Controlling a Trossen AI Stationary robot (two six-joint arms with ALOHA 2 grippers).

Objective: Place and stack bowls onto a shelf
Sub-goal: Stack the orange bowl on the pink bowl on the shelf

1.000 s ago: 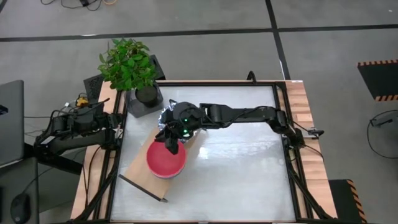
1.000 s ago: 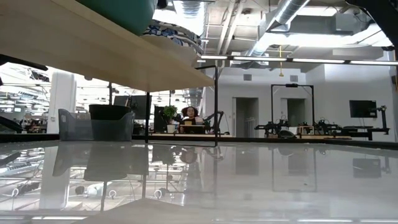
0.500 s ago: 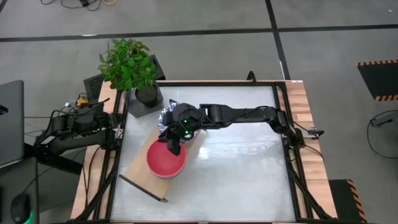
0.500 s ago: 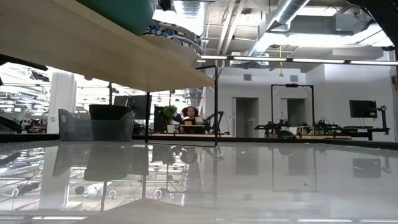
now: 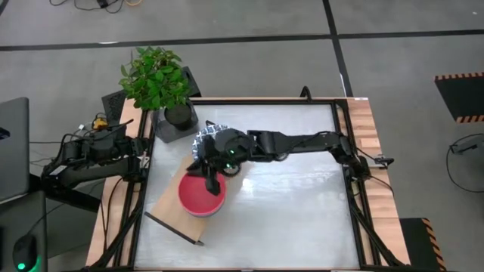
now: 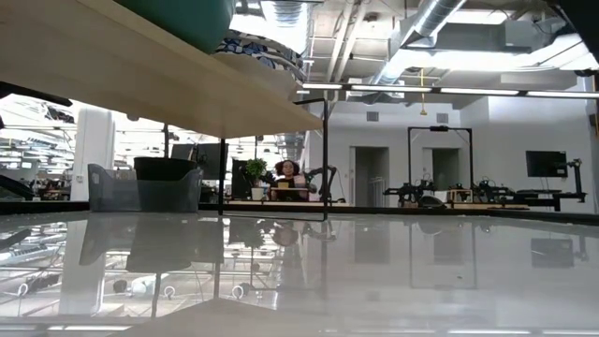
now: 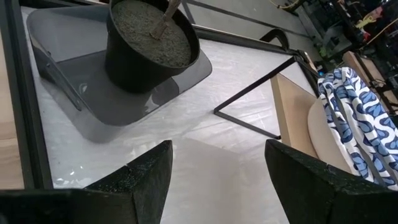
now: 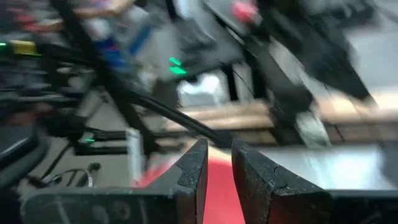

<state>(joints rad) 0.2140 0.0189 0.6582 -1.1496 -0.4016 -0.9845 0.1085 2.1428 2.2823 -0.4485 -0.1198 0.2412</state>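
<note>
Grey workshop floor surrounds the white table, where the shelf lies aslant near the potted plant, and everything here is placed from that shelf. On its middle sits the red bowl, which appears to top a stack, a sliver of paler rim showing beneath it; at the shelf end nearer the plant stands a blue-and-white patterned bowl, mostly covered by the arm in the high view. The right gripper hangs over the red bowl's rim on the side facing the patterned bowl, and the right wrist view shows its fingers set narrowly with red between them, but it seems to hold nothing, though the blur leaves this short of certain. The left gripper waits off the table beside the plant end of the shelf, fingers spread wide and empty, looking past the black pot toward the patterned bowl. By my reading the red bowl already sits on its stack, late in the task, since no loose bowl shows on the table. Next the right gripper should rise straight up, so the stack is not nudged sideways. From the low view only the shelf's underside and bowl edges above it show.
</note>
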